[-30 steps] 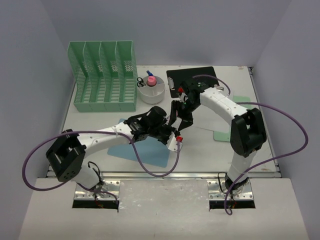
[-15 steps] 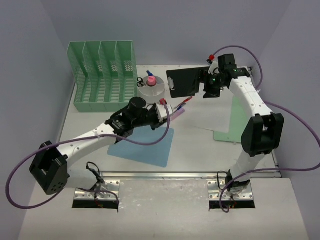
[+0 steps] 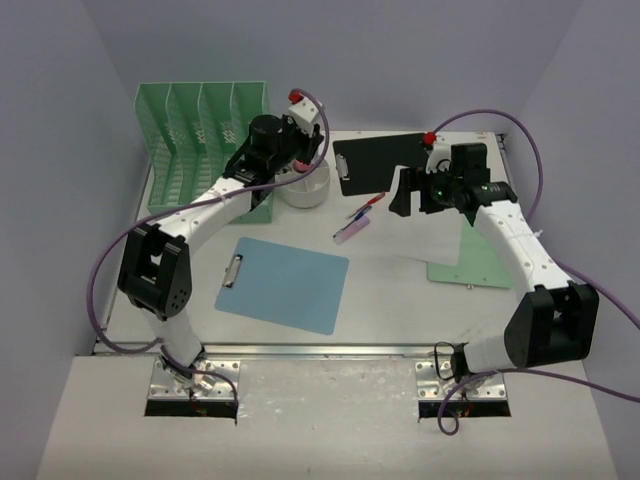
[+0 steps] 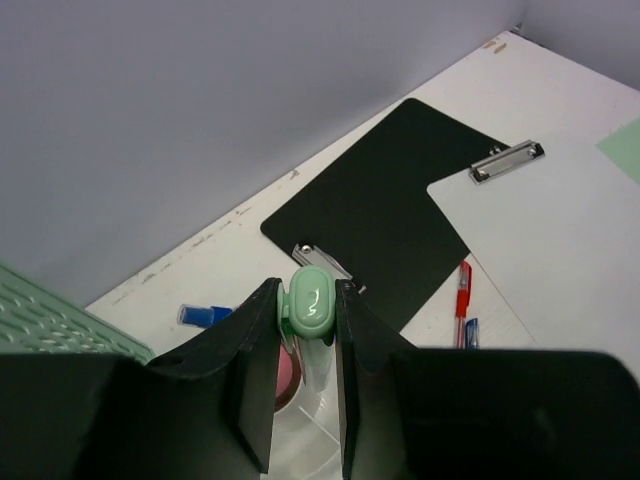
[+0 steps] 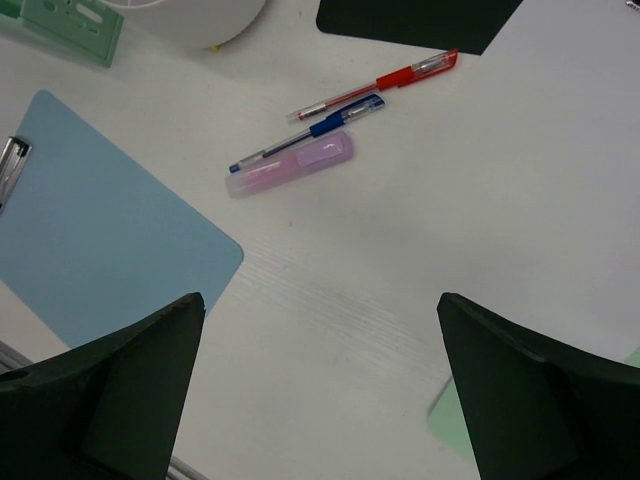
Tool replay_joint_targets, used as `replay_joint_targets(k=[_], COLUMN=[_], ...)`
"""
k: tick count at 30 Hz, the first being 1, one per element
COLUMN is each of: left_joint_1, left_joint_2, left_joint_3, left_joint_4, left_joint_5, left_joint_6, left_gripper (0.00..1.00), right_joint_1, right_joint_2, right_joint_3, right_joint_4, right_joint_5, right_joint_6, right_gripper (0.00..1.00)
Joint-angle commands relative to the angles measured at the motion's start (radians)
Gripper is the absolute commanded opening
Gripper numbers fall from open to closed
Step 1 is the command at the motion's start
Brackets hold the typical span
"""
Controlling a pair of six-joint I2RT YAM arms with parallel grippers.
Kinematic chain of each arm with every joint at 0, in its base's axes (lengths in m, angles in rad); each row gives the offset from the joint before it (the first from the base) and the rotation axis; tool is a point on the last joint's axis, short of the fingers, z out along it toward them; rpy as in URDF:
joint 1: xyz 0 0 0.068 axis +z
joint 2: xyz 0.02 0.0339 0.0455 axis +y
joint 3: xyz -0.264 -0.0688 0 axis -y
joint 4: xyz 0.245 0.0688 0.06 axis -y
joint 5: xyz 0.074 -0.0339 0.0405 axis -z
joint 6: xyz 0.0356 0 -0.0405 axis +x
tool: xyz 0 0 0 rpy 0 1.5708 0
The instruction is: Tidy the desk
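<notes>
Right wrist: desk (image 5: 290,400) between wide fingers (image 5: 110,400)

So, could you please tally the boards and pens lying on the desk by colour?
Black: 1, black board
Blue: 2, blue board and blue pen
White: 1, white board
Green: 1, green board
Red: 1, red pen
Total: 6
</notes>
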State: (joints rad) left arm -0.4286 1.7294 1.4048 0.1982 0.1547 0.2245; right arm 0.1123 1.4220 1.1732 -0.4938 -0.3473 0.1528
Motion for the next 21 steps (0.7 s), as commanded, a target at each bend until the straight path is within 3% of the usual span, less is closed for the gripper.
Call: replay_joint_targets(k=[1, 7, 21], left_joint_1=[0.030, 0.030, 0.028], left_joint_2=[0.057, 0.102, 0.151], left_joint_3=[0.069, 0.083, -0.018], left_joint_4=[0.067, 0.083, 0.152], left_joint_5=[0.066, 0.108, 0.060], left_joint_6=[-0.048, -0.086, -0.030], left_gripper=[0.00, 0.00, 0.01], right_joint_1=[-0.006, -0.006, -0.006], right_joint_2=[-0.024, -0.020, 0.018], right_joint_3=[-0.023, -0.026, -0.017], right_joint_4=[0.089, 0.089, 0.086], right_joint_5=[0.037, 0.042, 0.021], right_joint_6=[-0.024, -0.018, -0.002], right_gripper=[0.99, 0.99, 0.99])
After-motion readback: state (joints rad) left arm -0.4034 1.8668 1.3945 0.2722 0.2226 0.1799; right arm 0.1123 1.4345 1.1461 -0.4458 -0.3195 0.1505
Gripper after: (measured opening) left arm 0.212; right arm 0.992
